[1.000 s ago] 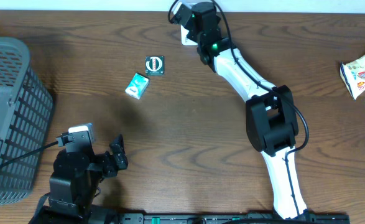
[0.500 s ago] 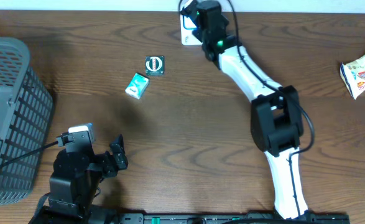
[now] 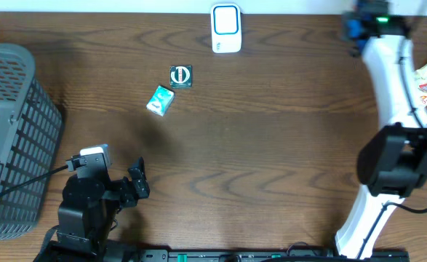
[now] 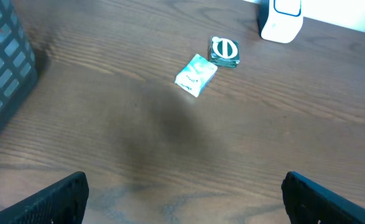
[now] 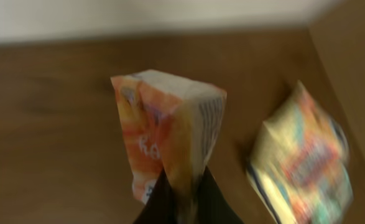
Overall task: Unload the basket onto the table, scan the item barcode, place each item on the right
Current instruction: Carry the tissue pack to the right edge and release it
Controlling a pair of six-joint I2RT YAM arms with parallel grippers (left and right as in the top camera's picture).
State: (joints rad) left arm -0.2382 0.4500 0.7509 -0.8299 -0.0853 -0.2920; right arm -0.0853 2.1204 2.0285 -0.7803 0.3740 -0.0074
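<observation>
My right gripper (image 5: 185, 186) is shut on the bottom edge of an orange snack packet (image 5: 170, 124), which stands upright between the dark fingers; this view is blurred by motion. Overhead, that gripper (image 3: 355, 29) is at the back right of the table, and the packet itself is hard to make out there. The white barcode scanner (image 3: 226, 28) with a blue panel stands at the back middle and also appears in the left wrist view (image 4: 281, 18). My left gripper (image 3: 137, 182) rests open near the front left, with nothing between its fingers (image 4: 51, 199).
A teal packet (image 3: 159, 100) and a small square green item (image 3: 181, 76) lie left of the scanner. A grey basket (image 3: 9, 138) stands at the left edge. More snack bags (image 3: 424, 84) lie at the right edge, one close to my held packet (image 5: 300, 168).
My right arm has swung from over the scanner at the back middle to the back right, uncovering the scanner. The left arm has not moved.
</observation>
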